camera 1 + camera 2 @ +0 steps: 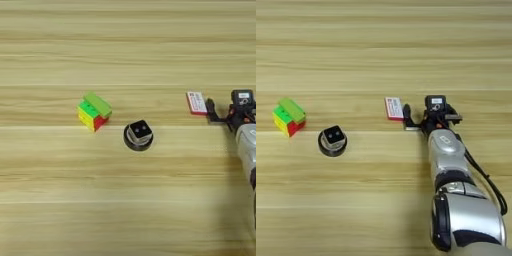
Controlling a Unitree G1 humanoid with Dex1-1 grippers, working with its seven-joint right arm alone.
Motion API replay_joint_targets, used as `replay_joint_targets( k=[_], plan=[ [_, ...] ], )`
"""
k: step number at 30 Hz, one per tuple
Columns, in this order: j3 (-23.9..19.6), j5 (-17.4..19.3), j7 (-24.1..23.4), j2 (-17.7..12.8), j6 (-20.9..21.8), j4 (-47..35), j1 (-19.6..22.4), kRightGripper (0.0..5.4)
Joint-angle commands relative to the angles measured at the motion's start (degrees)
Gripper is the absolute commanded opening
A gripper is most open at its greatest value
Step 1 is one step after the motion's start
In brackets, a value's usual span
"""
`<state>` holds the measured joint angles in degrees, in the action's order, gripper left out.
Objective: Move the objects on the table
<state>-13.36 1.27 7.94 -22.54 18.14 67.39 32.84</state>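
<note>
**Silver arm, black fittings**

The right arm (456, 195) is glossy silver in rounded segments, split by black joint rings. A black cable (487, 180) runs along its outer side. The gripper (415, 120) is black, topped by a small square module.

box (394, 108) beside right arm (448, 165); cube (333, 136) on ring (332, 145)

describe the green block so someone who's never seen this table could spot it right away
On the wooden table, look to the left side, away from the right gripper, where a multicoloured puzzle cube sits. The lime-green block lies on top of that cube. It is the only plain single-colour piece, unlike the black cube sitting on the black ring and the white-and-red box.
</note>
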Motion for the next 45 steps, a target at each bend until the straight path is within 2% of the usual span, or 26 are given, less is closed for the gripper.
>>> replay_joint_targets(
  k=[1, 21, 30, 38, 45],
  plan=[
    [0.49, -0.25, 0.05, -2.19, 1.48, -1.72, 5.02, 5.37],
    [4.07, -3.02, 0.93, -1.25, 1.08, 3.03, 10.77, 5.37],
    [5.19, -3.51, 1.2, 0.52, 1.47, 3.25, 10.73, 5.37],
    [3.91, -1.99, -0.39, 1.17, 2.5, 0.36, 10.13, 5.37],
    [2.48, -0.67, -1.11, 0.25, 2.87, -4.13, 8.48, 5.37]
  ],
)
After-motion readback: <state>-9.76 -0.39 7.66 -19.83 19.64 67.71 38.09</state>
